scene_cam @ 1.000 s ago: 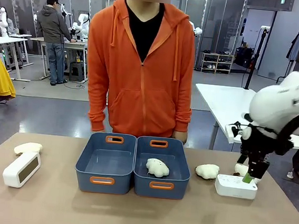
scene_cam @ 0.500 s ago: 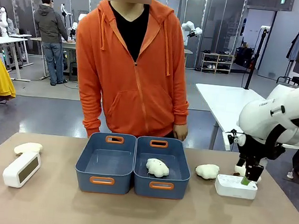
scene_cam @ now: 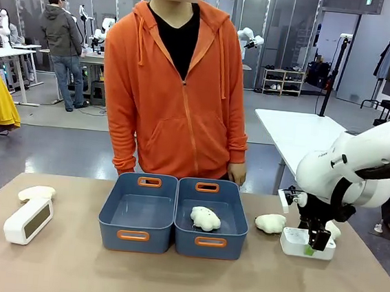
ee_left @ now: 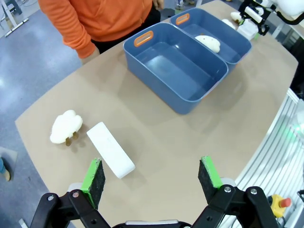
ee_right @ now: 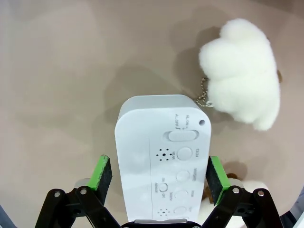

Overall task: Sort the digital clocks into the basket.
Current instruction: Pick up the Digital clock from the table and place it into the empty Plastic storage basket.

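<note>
White smooth plastic clock [ee_right: 161,156], rounded corners, fluffy cream plush [ee_right: 240,71] beside

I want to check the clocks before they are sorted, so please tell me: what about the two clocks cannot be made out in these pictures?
Right clock display: right wrist view, it lies buttons-up, with the face underneath.
Its lower end: cut off by that view's bottom edge, inside the open right claw.
Left clock digits: front view, too small and dim to read.

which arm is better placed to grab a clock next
Right. The right gripper is open, straddling a clock on the table; the left gripper hangs open, well above the other clock.
</note>
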You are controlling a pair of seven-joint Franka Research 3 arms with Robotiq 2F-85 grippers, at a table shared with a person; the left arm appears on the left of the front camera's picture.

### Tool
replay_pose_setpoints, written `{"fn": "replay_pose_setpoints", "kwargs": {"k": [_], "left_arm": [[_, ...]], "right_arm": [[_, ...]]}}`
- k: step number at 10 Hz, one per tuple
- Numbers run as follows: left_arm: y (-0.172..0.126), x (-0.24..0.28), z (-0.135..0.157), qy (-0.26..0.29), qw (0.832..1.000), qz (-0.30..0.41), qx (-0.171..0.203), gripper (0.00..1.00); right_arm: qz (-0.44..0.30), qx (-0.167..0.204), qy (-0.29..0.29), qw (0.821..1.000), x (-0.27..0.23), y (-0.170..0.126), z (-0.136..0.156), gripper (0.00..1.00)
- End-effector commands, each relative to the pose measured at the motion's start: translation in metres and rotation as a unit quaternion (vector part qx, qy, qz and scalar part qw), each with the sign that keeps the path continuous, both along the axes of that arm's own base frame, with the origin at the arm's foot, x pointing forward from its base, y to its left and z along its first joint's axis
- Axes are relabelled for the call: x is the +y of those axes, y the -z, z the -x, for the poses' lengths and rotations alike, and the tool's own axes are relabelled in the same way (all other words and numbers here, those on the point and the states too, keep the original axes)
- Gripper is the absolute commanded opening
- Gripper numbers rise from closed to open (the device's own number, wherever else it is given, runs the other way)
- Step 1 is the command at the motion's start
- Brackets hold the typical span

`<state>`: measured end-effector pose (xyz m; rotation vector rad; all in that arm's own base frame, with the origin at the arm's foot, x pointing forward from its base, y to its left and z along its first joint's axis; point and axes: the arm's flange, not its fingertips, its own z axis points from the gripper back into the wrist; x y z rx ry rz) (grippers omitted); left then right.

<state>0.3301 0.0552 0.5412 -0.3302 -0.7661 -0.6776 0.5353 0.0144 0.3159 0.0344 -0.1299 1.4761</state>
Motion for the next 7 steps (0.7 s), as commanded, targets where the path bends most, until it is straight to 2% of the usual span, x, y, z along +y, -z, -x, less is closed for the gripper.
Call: {"fn": "replay_pose_setpoints", "kwargs": {"k": [1, 2, 3, 4, 5, 6, 7], "left_arm": [[0.001, 0.000, -0.001, 0.009, 1.000, 0.003, -0.001, 1.00], [0.001, 0.000, -0.001, 0.009, 1.000, 0.003, -0.001, 1.00], [0.001, 0.000, -0.001, 0.009, 1.000, 0.003, -0.001, 1.00], [0.001, 0.000, -0.001, 0.009, 1.000, 0.003, -0.001, 1.00], [0.001, 0.000, -0.001, 0.009, 1.000, 0.003, -0.001, 1.00], [0.001, 0.000, -0.001, 0.009, 1.000, 0.003, -0.001, 1.00], [0.001, 0.000, -0.001, 0.009, 1.000, 0.003, -0.001, 1.00]], "right_arm": [[0.009, 0.010, -0.008, 1.000, -0.002, 0.005, -0.009, 1.00], [0.011, 0.015, -0.002, 1.000, -0.002, 0.012, -0.011, 1.00], [0.008, 0.020, 0.005, 1.000, -0.002, 0.016, -0.013, 0.90], [-0.014, 0.028, 0.009, 0.999, -0.001, 0.016, -0.012, 0.40], [-0.015, 0.025, 0.008, 1.000, -0.002, 0.015, -0.010, 0.30], [-0.013, 0.024, 0.011, 1.000, -0.003, 0.013, -0.009, 0.00], [-0.027, 0.025, 0.028, 0.999, -0.004, 0.007, -0.008, 0.00]]}}
